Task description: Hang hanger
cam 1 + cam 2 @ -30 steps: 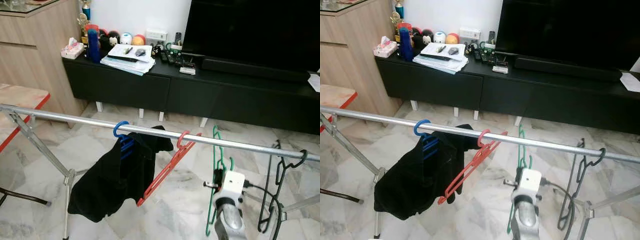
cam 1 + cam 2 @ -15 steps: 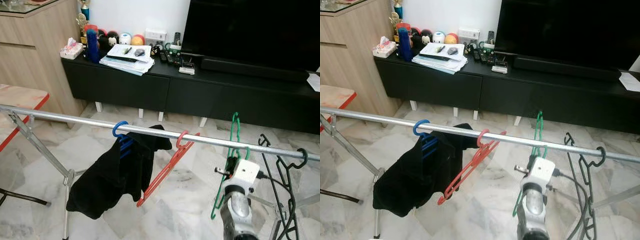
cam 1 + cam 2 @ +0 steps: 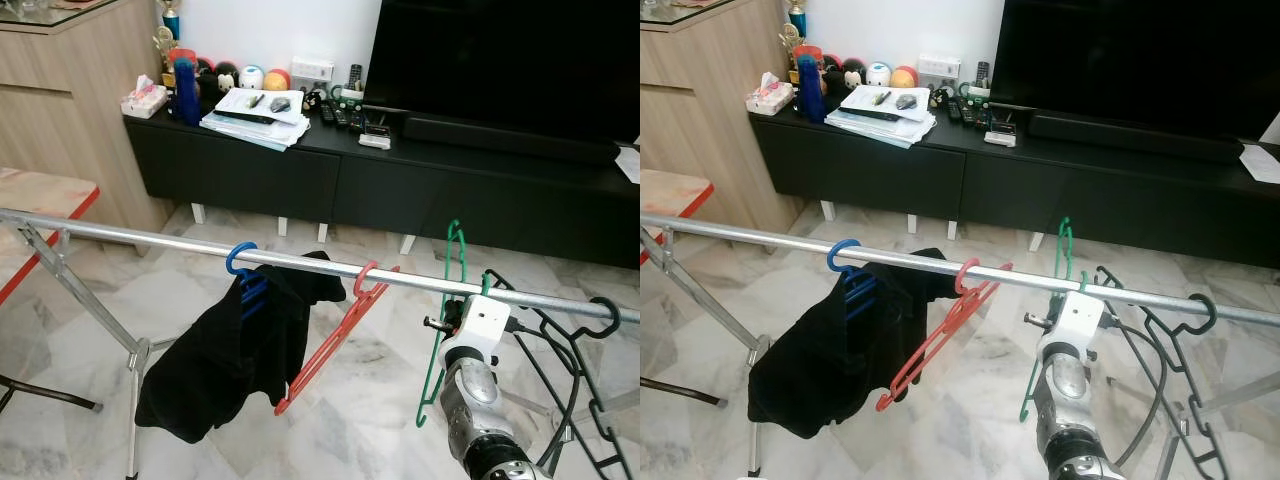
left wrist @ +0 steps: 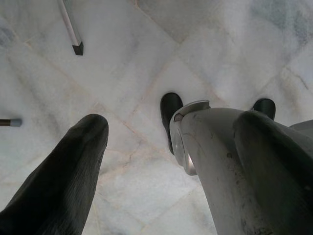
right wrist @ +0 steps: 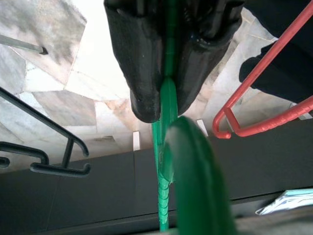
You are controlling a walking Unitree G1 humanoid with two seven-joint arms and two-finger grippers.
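Note:
A green hanger point(image 3: 433, 372) is held up at the silver rail point(image 3: 150, 237) of a drying rack, between a red hanger point(image 3: 335, 335) and a black hanger point(image 3: 565, 345). Its hook point(image 3: 455, 235) rises above the rail; I cannot tell whether it rests on it. My right gripper point(image 5: 164, 85) is shut on the hanger's green neck, just under the rail behind the white wrist box point(image 3: 480, 322). A blue hanger point(image 3: 240, 257) carries a black garment point(image 3: 230, 350). My left gripper point(image 4: 173, 121) hangs open over the marble floor.
A black TV cabinet point(image 3: 400, 180) with papers, remotes and toys stands behind the rack under a large TV point(image 3: 500, 60). A wooden cupboard point(image 3: 60, 110) and a red-edged table point(image 3: 40, 200) are at the left. The rack's leg point(image 3: 135, 360) stands at the lower left.
My right arm has lifted the green hanger up to the rail, and its hook now stands above the rail. The black hanger at the right has swung sideways.

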